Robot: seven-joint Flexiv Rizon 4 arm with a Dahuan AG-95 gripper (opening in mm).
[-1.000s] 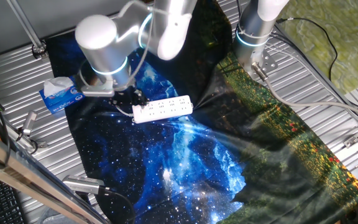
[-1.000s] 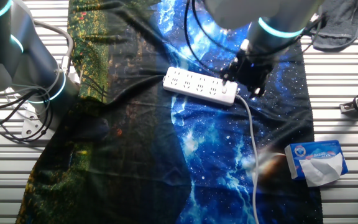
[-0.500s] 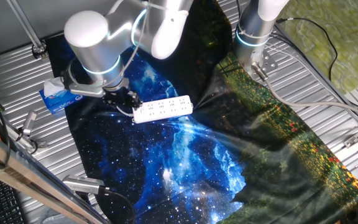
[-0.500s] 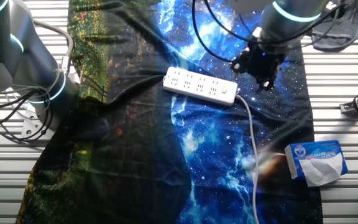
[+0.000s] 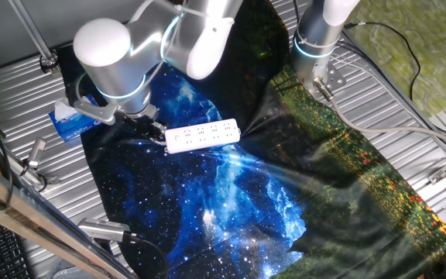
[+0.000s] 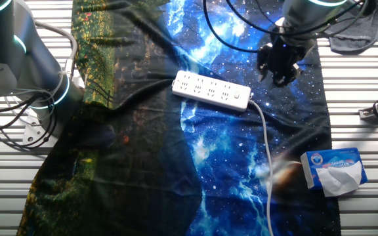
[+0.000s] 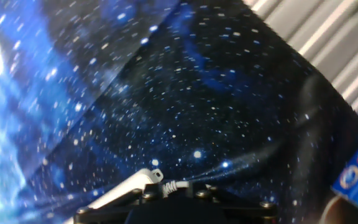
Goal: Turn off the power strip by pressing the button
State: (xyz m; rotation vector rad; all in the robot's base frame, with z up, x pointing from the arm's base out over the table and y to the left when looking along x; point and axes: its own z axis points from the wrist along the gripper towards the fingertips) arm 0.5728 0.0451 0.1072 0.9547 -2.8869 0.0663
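Claw (image 6: 279, 71) hangs off the cord end of the power strip (image 6: 211, 90), clear of it, holding nothing; can't tell whether the fingers are open or shut, no view shows the tips. Hand view only catches the strip's corner and white cord (image 7: 174, 184) at the bottom edge, so the claw isn't aimed at the button. Strip lies flat on the galaxy-print cloth (image 5: 231, 186) covering the surface, cord running toward the tissue box (image 6: 332, 170). Cloth probably just gives grip and contrast.
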